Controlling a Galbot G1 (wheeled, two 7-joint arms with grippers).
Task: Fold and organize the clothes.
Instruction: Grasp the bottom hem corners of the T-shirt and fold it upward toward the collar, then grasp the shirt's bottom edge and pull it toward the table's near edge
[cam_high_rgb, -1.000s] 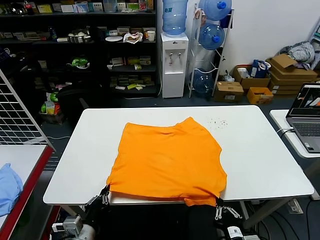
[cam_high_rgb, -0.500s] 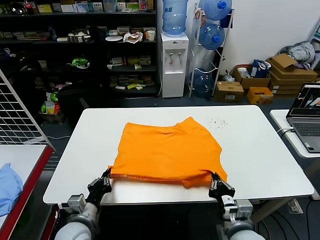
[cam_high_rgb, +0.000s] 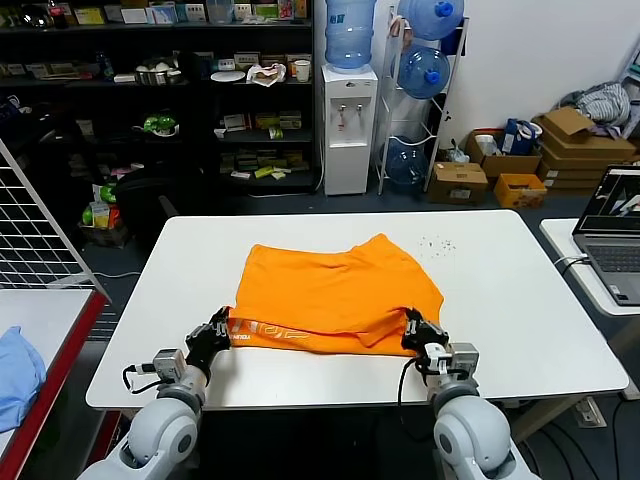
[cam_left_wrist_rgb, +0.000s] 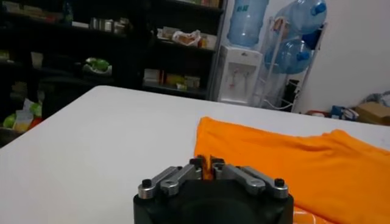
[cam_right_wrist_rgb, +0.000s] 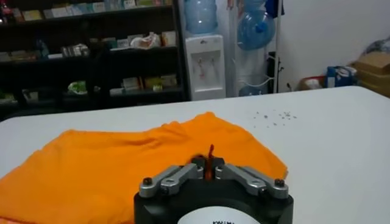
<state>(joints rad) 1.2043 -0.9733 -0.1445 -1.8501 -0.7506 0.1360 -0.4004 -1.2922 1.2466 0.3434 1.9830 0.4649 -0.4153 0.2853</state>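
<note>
The orange T-shirt (cam_high_rgb: 335, 290) lies on the white table (cam_high_rgb: 520, 300), its near hem lifted and turned back over itself so a strip with white lettering (cam_high_rgb: 270, 332) shows along the front fold. My left gripper (cam_high_rgb: 219, 327) is opening at the hem's left corner; the left wrist view shows orange cloth (cam_left_wrist_rgb: 286, 164) between the jaws of that gripper (cam_left_wrist_rgb: 208, 164). My right gripper (cam_high_rgb: 412, 325) is opening at the hem's right corner; in the right wrist view a sliver of cloth stands up between the jaws of that gripper (cam_right_wrist_rgb: 208, 163), with the shirt (cam_right_wrist_rgb: 134, 164) spread beyond.
A light blue cloth (cam_high_rgb: 15, 370) lies on a red-edged side table at the left. A laptop (cam_high_rgb: 615, 235) sits on a table at the right. Shelves, a water dispenser (cam_high_rgb: 348, 125) and cardboard boxes stand beyond the table's far edge.
Both grippers have moved in from the table's front edge and carried the hem forward over the shirt. The front of the shirt now folds back, showing white lettering.
</note>
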